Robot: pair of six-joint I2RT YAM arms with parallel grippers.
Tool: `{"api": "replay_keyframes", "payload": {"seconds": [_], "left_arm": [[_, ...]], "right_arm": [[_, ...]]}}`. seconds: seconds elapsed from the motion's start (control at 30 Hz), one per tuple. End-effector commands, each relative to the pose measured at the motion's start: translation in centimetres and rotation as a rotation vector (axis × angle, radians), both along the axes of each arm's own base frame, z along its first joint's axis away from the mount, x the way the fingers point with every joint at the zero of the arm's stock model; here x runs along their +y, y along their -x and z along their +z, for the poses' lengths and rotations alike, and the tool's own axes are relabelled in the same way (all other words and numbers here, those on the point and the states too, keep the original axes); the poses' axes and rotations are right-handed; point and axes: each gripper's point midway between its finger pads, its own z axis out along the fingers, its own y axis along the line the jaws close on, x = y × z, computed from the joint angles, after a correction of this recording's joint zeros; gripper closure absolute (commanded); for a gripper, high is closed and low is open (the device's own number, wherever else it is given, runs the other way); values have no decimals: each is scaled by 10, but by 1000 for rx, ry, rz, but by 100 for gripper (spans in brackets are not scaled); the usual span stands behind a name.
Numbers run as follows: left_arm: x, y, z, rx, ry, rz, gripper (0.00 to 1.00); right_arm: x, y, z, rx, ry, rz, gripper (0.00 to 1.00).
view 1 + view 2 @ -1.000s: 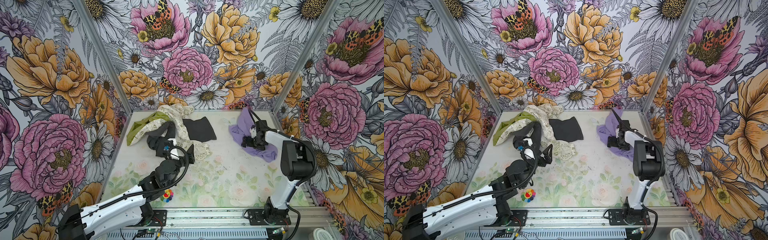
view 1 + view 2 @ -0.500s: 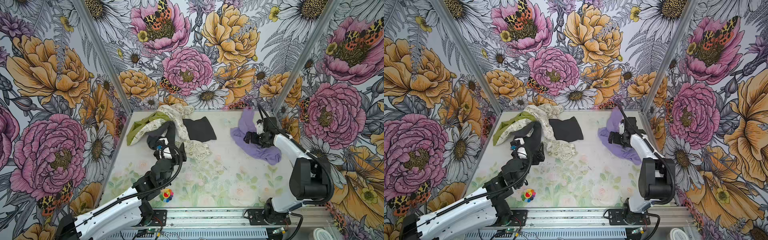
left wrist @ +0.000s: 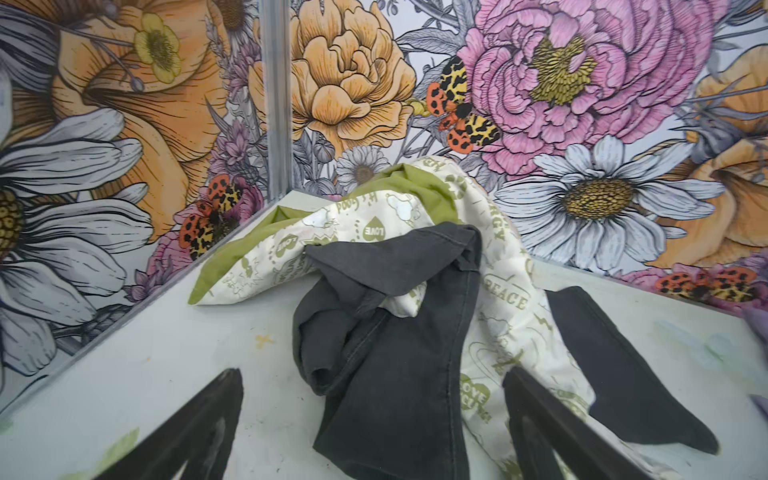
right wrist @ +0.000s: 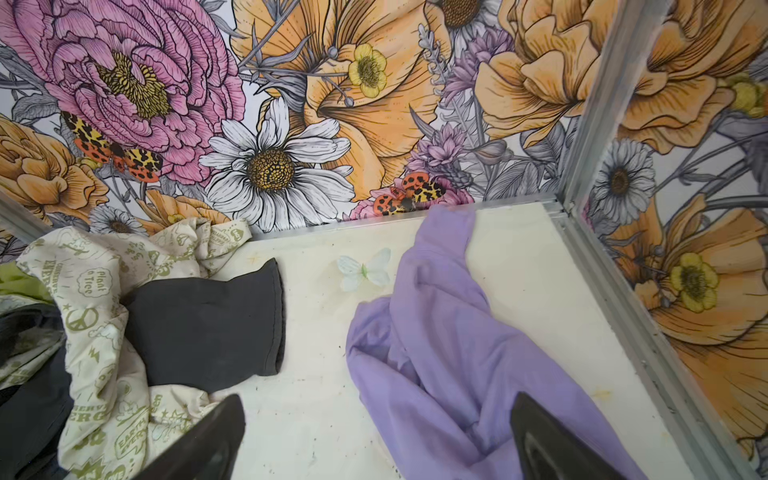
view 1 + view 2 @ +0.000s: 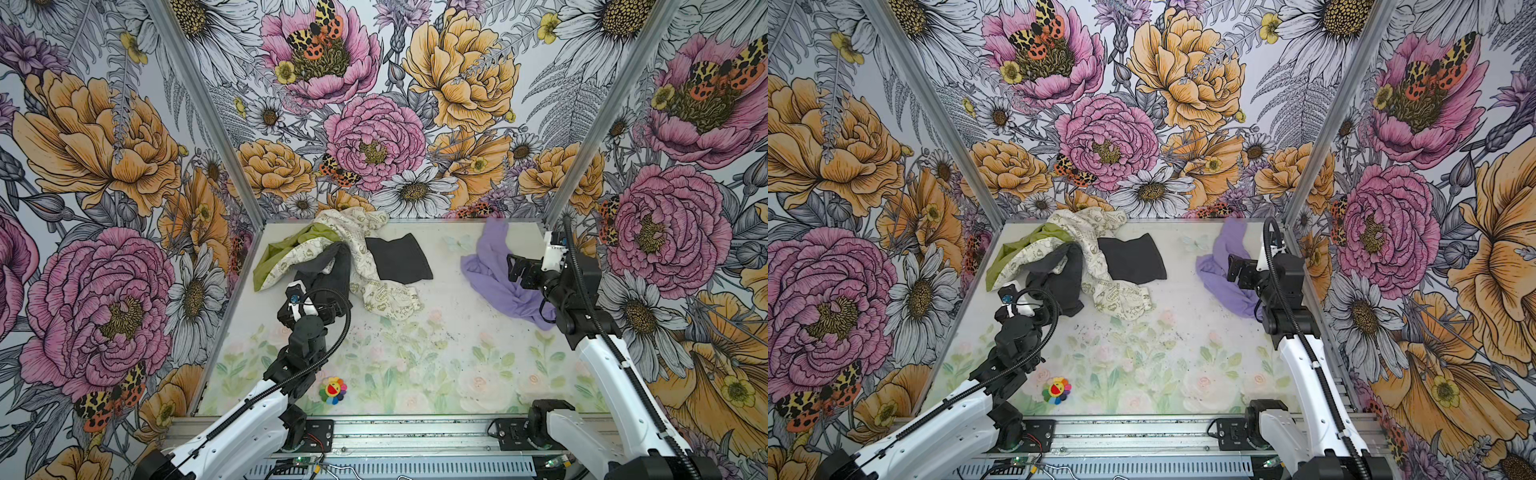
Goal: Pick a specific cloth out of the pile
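The lavender cloth (image 5: 492,270) (image 5: 1219,266) (image 4: 449,353) lies crumpled at the back right, apart from the pile (image 5: 332,257) (image 5: 1075,257) (image 3: 395,332) at the back left. My right gripper (image 5: 516,272) (image 5: 1235,270) (image 4: 378,397) hangs open over the lavender cloth's near part, holding nothing. My left gripper (image 5: 328,309) (image 3: 372,372) is open just in front of the pile, with the dark grey cloth (image 3: 395,395) lying between its spread fingers, not pinched. The pile also holds an olive-green cloth (image 5: 282,253), a cream printed cloth (image 5: 382,291) and a black cloth (image 5: 399,259) (image 4: 208,328).
A small rainbow flower toy (image 5: 332,390) (image 5: 1056,390) lies near the front edge. A pale butterfly mark (image 4: 365,270) sits on the table between the black and lavender cloths. Flowered walls close in the back and both sides; a metal rail (image 5: 415,432) runs along the front.
My right gripper has drawn back to the right over the lavender cloth, which stays on the table. My left gripper has moved left at the front of the pile.
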Motion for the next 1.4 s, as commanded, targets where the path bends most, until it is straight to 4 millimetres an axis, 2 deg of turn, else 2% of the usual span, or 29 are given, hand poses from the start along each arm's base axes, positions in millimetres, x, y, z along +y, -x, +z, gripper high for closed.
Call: {"api": "replay_keyframes", "payload": {"seconds": [0.0, 0.1, 0.2, 0.4, 0.57, 0.63, 0.8, 1.0, 1.07, 1.2, 1.37], "left_arm": [[14, -9, 15, -81, -38, 29, 1], [30, -15, 8, -94, -47, 58, 1], [39, -22, 3, -96, -53, 56, 1], [47, -40, -19, -65, -107, 56, 1], [45, -53, -35, -42, -157, 37, 1], [45, -56, -35, -54, -169, 22, 1], [49, -70, -48, -34, -144, -36, 1], [49, -88, -69, -4, -127, -91, 2], [49, -94, -75, 52, -111, -108, 1], [46, -108, -80, 115, -101, -143, 1], [52, -107, -79, 91, -81, -118, 1]], "right_arm": [[-17, -4, 8, -185, 20, -90, 1], [-23, -3, -13, -238, 38, -125, 0], [-30, -8, -41, -201, 80, -153, 1], [-36, -24, -87, -127, 161, -156, 0], [-31, -35, -106, -147, 178, -126, 1], [-30, -40, -114, -140, 182, -113, 0], [-24, -50, -142, -120, 181, -69, 0], [-27, -57, -148, -77, 179, -81, 0], [-28, -60, -150, -60, 177, -88, 1], [-28, -60, -149, -68, 178, -88, 1], [-28, -60, -149, -66, 178, -89, 1]]}}
